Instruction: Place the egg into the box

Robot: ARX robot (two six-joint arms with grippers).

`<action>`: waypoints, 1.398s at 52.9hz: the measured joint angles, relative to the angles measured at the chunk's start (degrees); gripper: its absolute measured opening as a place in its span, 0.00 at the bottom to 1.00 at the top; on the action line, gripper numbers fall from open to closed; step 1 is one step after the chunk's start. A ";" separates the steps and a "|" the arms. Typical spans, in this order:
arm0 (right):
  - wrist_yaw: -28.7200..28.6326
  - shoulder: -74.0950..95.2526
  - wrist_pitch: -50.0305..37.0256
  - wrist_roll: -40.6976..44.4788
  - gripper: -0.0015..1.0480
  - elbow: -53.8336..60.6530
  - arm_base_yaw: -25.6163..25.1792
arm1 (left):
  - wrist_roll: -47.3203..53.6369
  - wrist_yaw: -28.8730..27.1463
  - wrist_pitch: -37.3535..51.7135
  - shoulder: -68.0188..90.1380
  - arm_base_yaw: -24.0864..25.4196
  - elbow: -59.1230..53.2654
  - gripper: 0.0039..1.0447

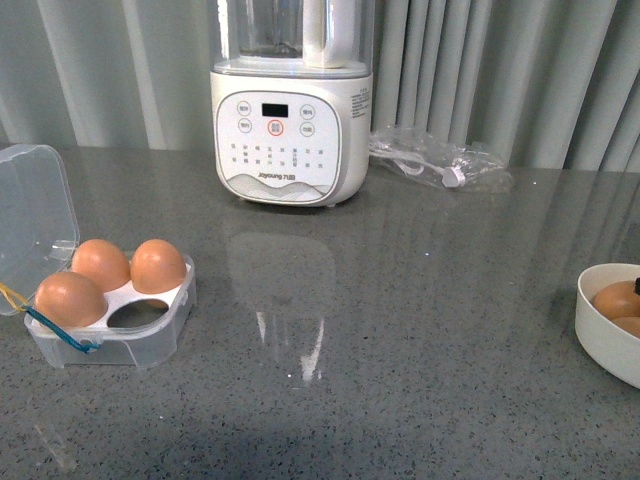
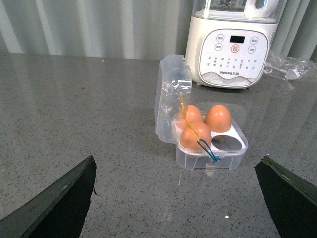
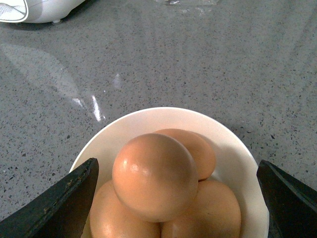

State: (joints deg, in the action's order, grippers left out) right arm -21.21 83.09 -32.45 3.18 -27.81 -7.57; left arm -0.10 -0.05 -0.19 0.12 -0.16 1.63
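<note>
The box (image 1: 150,345) is a clear plastic case at the left of the grey counter, lid (image 1: 35,215) hinged open. It holds three brown eggs; its fourth hollow (image 1: 138,315) is empty. The left wrist view shows the box (image 2: 208,161) ahead of my open, empty left gripper (image 2: 176,198), well apart from it. The egg (image 3: 154,176) lies on top of several brown eggs in a round white bowl (image 3: 148,116). My right gripper (image 3: 176,198) is open over the bowl, its fingers on either side of the egg. Neither arm shows in the front view.
A white Joyoung blender (image 1: 290,130) stands at the back centre, with a clear plastic bag holding a cable (image 1: 440,160) to its right. The bowl (image 1: 600,330) sits at the right edge of the counter. A grey curtain hangs behind.
</note>
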 joint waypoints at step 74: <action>6.16 -3.63 7.72 -5.62 0.39 -15.34 15.85 | 0.00 0.00 0.00 0.00 0.00 0.00 0.94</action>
State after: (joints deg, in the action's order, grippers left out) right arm -15.05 79.46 -24.73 -2.44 -43.16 8.27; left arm -0.10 -0.05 -0.19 0.12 -0.16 1.63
